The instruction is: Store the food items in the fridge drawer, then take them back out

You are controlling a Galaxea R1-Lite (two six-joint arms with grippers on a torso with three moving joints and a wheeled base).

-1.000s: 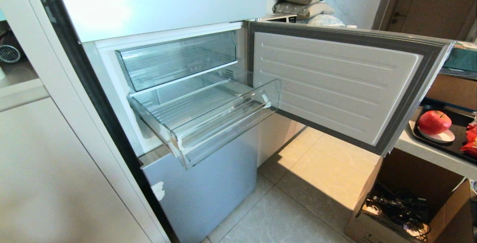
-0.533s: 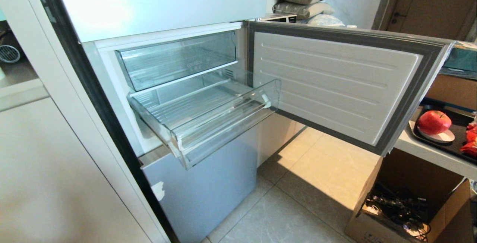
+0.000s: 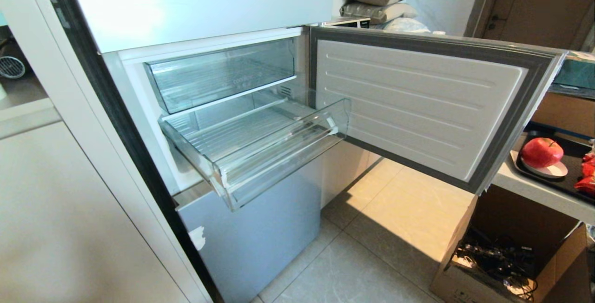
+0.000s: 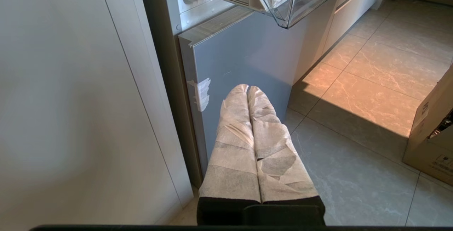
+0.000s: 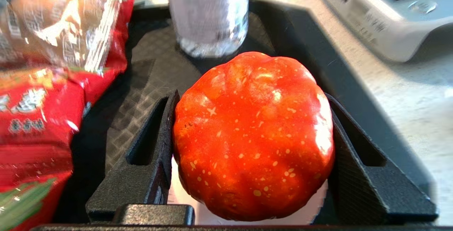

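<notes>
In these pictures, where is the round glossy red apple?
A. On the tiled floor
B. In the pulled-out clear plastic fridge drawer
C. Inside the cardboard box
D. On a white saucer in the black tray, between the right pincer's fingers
D: the round glossy red apple sits on the white saucer in the black tray, flanked by the right pincer; the clear plastic fridge drawer holds nothing.

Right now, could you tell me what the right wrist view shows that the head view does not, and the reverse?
Only the right wrist view: the right gripper with a finger against each side of the apple, plus a clear bottle and red snack bag. Only the head view: the pulled-out fridge drawer, with nothing in it, and the open door. Both: the apple on its white saucer in the black tray.
</notes>
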